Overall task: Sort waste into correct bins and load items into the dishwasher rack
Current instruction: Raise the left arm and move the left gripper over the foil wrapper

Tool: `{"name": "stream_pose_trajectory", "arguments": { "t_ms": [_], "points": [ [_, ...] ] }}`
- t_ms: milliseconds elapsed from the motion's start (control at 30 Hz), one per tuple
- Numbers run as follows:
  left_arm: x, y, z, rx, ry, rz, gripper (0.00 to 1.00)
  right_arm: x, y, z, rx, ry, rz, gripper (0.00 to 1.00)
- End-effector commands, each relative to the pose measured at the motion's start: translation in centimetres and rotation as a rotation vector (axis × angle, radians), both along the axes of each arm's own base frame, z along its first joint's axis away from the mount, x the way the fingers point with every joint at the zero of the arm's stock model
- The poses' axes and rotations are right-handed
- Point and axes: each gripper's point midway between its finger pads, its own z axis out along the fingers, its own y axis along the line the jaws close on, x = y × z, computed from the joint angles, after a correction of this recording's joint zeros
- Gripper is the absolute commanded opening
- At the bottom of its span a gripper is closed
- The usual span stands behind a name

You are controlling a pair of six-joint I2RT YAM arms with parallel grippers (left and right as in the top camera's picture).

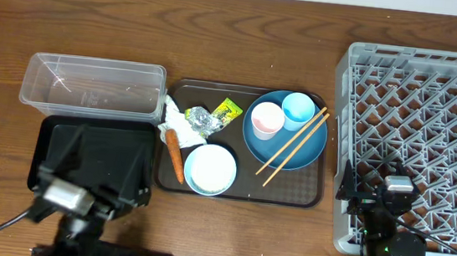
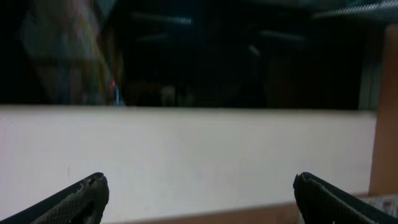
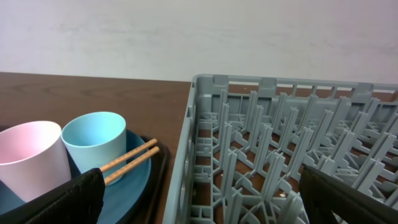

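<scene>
- Nearest the robot's side of the counter [image 1: 220, 43], two end effectors were in view. The left end effector [image 2: 199, 193] hung over the one shallow black tray [image 1: 49, 157], its fingers spread wide and holding nothing.
- The right end effector [image 3: 205, 196] sat at the near left corner of the one grey dishwasher rack [image 1: 416, 146], its fingers likewise wide apart and empty.
- One dark brown serving tray [image 1: 290, 191] lay between the black tray and the rack. At its near edge stood one pale bowl [image 1: 210, 169], with one orange carrot [image 1: 175, 155] just to its left.
- Further back on the serving tray lay one crumpled white tissue [image 1: 175, 119], one ball of silver foil [image 1: 204, 121] and one yellow-green wrapper [image 1: 227, 111]. The wrapper's dark print was too small to read.
- One round blue plate [image 1: 310, 148] filled the right half of the serving tray. It carried two cups, one pink cup [image 1: 266, 119] and one light blue cup [image 1: 297, 109], side by side.
- Two wooden chopsticks [image 1: 292, 144] lay together slantwise across the plate.
- One clear plastic tub [image 1: 94, 86] stood behind the black tray, touching it, with a faint mark on its base that could not be read.
</scene>
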Motion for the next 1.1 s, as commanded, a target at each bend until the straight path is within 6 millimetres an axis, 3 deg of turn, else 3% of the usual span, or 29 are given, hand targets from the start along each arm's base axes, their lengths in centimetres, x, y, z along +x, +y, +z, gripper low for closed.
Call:
{"name": "stream_pose_trajectory", "arguments": {
  "t_ms": [0,200,433,567,733,1067],
  "points": [
    [-1.1,-0.5,3.8,0.016,-0.031,-0.032,0.98,0.0,-0.2,-0.2,0.014,0.006,-0.009,0.99],
    [-0.5,-1.9,7.9,0.061,0.136,-0.107,0.98,0.0,-0.2,-0.2,0.014,0.007,-0.009,0.99],
    [2.5,-2.4,8.8,0.094,0.502,-0.119,0.98,0.0,-0.2,-0.2,0.014,0.006,-0.009,0.99],
    [4.2,-2.6,7.1,0.112,0.733,-0.122,0.98,0.0,-0.2,-0.2,0.014,0.006,-0.009,0.99],
    [5.9,-2.9,2.4,0.039,1.034,-0.111,0.98,0.0,-0.2,-0.2,0.014,0.006,-0.009,0.99],
    [9.5,-3.4,-4.0,0.054,1.331,-0.094,0.98,0.0,-0.2,-0.2,0.014,0.006,-0.009,0.99]
  ]
}}
